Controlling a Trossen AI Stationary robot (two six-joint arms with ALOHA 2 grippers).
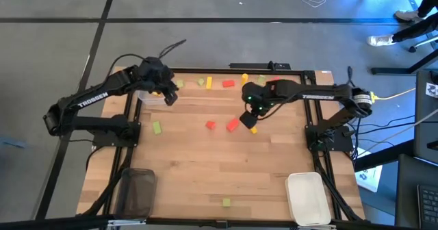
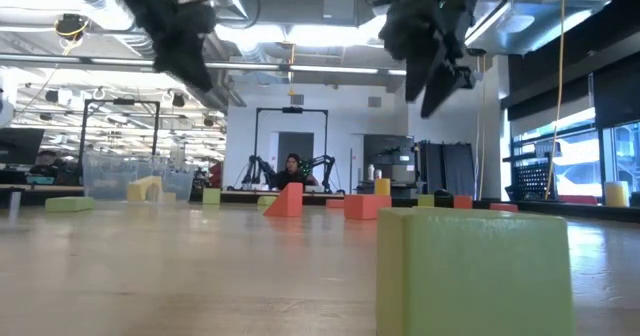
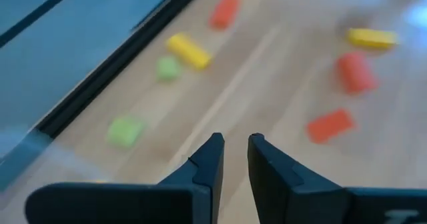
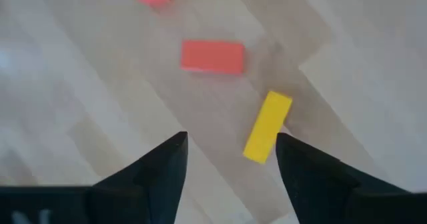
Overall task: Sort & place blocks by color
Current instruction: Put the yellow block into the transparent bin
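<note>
While the left arm reaches over the far left part of the wooden table (image 1: 205, 168), its left gripper (image 1: 169, 96) hangs above the clear tray (image 1: 152, 97) by that edge. In its wrist view the two fingers (image 3: 210, 161) stand close together with only a narrow gap between them, and nothing is seen held there. A dark tray (image 1: 136, 192) sits at the near left corner.

The blocks are scattered over the table. A light green block (image 1: 157, 127) lies alone left of the middle. Along the far edge lie a yellow block (image 1: 209, 83), a red block (image 1: 228, 83) and several more green and yellow ones. Near the middle are a small red block (image 1: 211, 125) and a larger red block (image 1: 233, 124), close to one another but apart. Just right of these lies a yellow block (image 1: 254, 129), flat on the wood.

The right gripper (image 1: 249, 118) hovers over that yellow block. In its wrist view the fingers (image 4: 163, 164) are spread wide, and the yellow block (image 4: 267, 127) lies on the table between them, nearer one finger, gripped by neither. The larger red block (image 4: 212, 56) lies beyond it.

One more green block (image 1: 226, 202) lies near the front edge, looming large in the low view (image 2: 472, 271). A white tray (image 1: 308, 198) sits at the near right corner.
</note>
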